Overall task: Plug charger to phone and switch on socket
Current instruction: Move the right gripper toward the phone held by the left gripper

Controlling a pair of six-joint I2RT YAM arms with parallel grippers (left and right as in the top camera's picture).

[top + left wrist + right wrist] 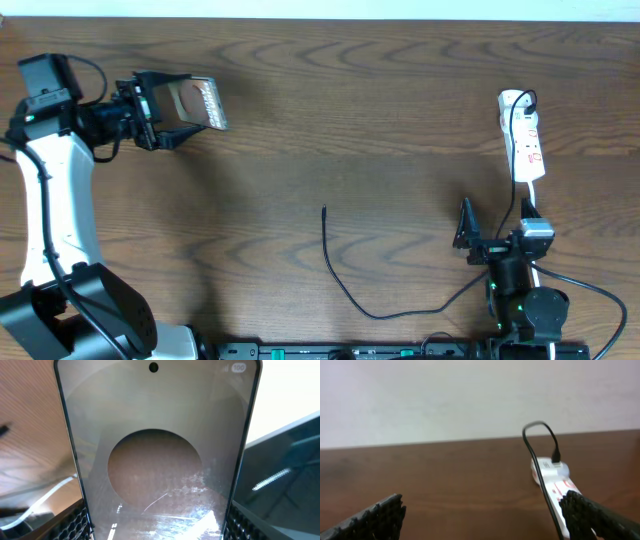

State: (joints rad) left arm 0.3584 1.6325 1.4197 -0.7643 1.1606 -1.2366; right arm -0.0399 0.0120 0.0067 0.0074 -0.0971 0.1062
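My left gripper (165, 112) is shut on the phone (195, 103) and holds it up at the far left; in the left wrist view the phone (157, 455) fills the frame, its screen showing a brown oval. The charger cable (340, 285) lies loose on the table, its tip (323, 209) near the middle, and runs to the socket. The socket (523, 135) is a white power strip at the far right, also in the right wrist view (555, 482) with a black plug in it. My right gripper (490, 235) is open and empty, just in front of the socket.
The wooden table (350, 110) spans the view. A white wall (445, 395) rises behind the table's far edge. The charger cable (540, 467) loops over the strip close to my right finger.
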